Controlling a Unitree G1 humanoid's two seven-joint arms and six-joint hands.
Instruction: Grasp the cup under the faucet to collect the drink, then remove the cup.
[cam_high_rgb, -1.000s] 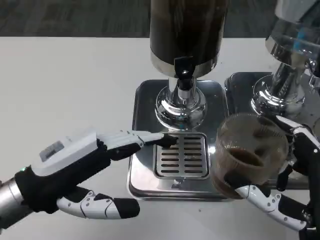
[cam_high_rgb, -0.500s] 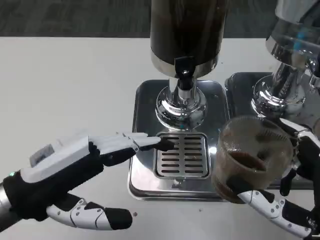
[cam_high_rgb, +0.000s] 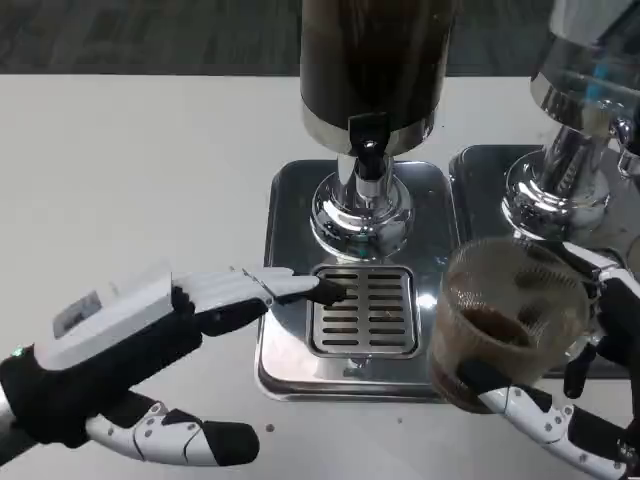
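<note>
Two hands: the right hand (cam_high_rgb: 590, 400) grips the cup (cam_high_rgb: 505, 320), the left hand (cam_high_rgb: 140, 370) lies spread, holding nothing.

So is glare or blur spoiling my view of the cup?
Head view: the cup in the right hand looks slightly soft, yet its dark drink is readable; bright glare sits on the chrome faucet base and tray; the left hand is sharp.

dispensers: 2, one dark-filled cylindrical drink dispenser (cam_high_rgb: 372, 60) and one clear chrome-based dispenser (cam_high_rgb: 585, 80) | square steel drip trays: 2 (cam_high_rgb: 290, 200) (cam_high_rgb: 475, 170) | slotted metal grate (cam_high_rgb: 365, 310): 1 | clear plastic cup of brown drink (cam_high_rgb: 505, 315): 1 | white-and-black robot hands: 2 (cam_high_rgb: 140, 350) (cam_high_rgb: 590, 390)
</note>
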